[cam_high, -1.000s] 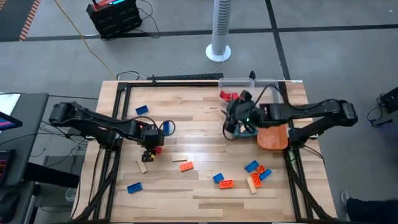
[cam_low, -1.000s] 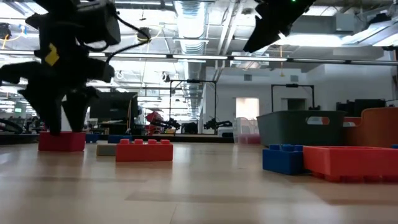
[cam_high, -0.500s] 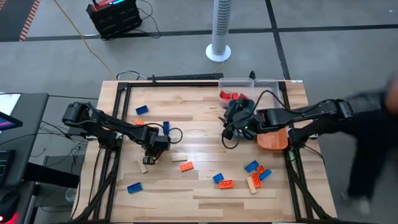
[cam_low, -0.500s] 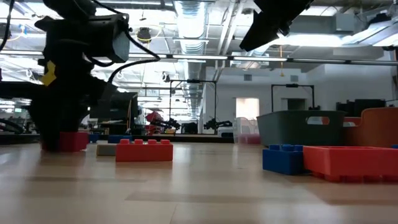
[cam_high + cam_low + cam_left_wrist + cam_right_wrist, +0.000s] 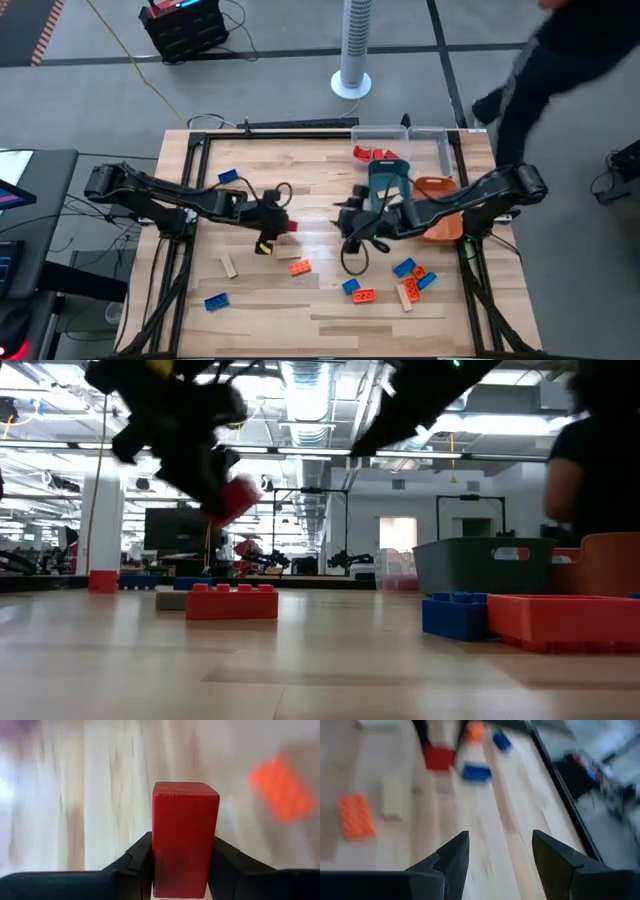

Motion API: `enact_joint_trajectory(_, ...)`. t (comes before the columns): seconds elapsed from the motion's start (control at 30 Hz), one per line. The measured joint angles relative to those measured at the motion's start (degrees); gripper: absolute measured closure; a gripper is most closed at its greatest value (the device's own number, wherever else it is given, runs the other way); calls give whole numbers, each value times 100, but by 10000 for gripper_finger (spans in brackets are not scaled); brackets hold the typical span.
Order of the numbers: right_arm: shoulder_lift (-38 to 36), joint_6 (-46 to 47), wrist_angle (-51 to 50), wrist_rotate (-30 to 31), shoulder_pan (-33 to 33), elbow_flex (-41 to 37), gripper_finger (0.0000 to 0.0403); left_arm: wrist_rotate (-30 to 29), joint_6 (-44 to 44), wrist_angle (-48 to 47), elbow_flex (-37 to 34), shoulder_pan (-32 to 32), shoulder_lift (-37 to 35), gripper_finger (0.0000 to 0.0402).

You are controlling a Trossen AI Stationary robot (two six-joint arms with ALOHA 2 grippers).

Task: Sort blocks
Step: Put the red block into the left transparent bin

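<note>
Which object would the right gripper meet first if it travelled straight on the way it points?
Probably the small blue rectangular brick, ahead of the open right gripper; bare wooden tabletop lies between, though depth is unclear.

You see a pale wood table (image 5: 320, 200) with visible grain, a smooth matt red block (image 5: 185, 837), and matt black fingers (image 5: 136, 865).

The right gripper (image 5: 500, 857) shows its two dark fingers (image 5: 451, 856) spread apart with bare wood table (image 5: 490, 815) between them. Beyond lie an orange block (image 5: 356, 816), a tan block (image 5: 393, 796), a red block (image 5: 439, 758) and a blue block (image 5: 477, 772). Farther off are another blue block (image 5: 501, 740) and a small orange one (image 5: 475, 730). The table's dark edge rail (image 5: 560, 785) runs alongside.
</note>
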Motion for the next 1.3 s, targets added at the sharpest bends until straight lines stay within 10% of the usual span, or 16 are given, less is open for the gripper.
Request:
enact_joint_trajectory(0.53,207,-775,2553,-633,10,0,188,217,868,2722,0,77,-38,279)
enact_joint_trajectory(1.1,205,-940,2938,-1058,-76,0,189,526,862,3831,0,77,-38,279)
enact_joint_trajectory(1.3,205,-1047,2927,-1072,-138,0,257,508,698,3795,0,77,-38,265)
